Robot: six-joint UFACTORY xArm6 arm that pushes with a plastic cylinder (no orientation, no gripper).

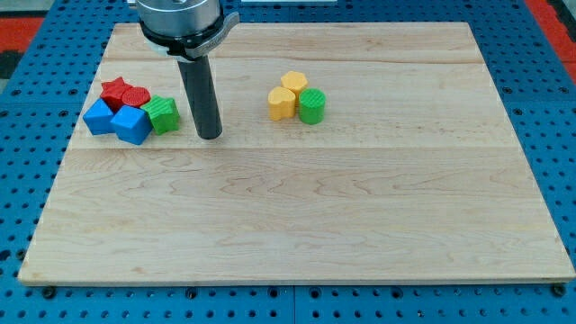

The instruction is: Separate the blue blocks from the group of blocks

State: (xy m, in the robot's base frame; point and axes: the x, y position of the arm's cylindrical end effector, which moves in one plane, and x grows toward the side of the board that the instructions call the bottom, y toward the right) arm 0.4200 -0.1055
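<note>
Two blue blocks lie at the view's left in a tight cluster: a blue block (100, 117) at the far left and a blue cube (132, 124) just right of it. A red star (114, 90) and a red cylinder (135, 97) sit right behind them. A green star-like block (164, 114) touches the blue cube's right side. My tip (210, 136) rests on the board just right of the green block, a small gap apart, touching no block.
A second group stands right of centre near the view's top: two yellow blocks (283, 103), (294, 84) and a green cylinder (312, 106). The wooden board (297, 207) lies on a blue pegboard table.
</note>
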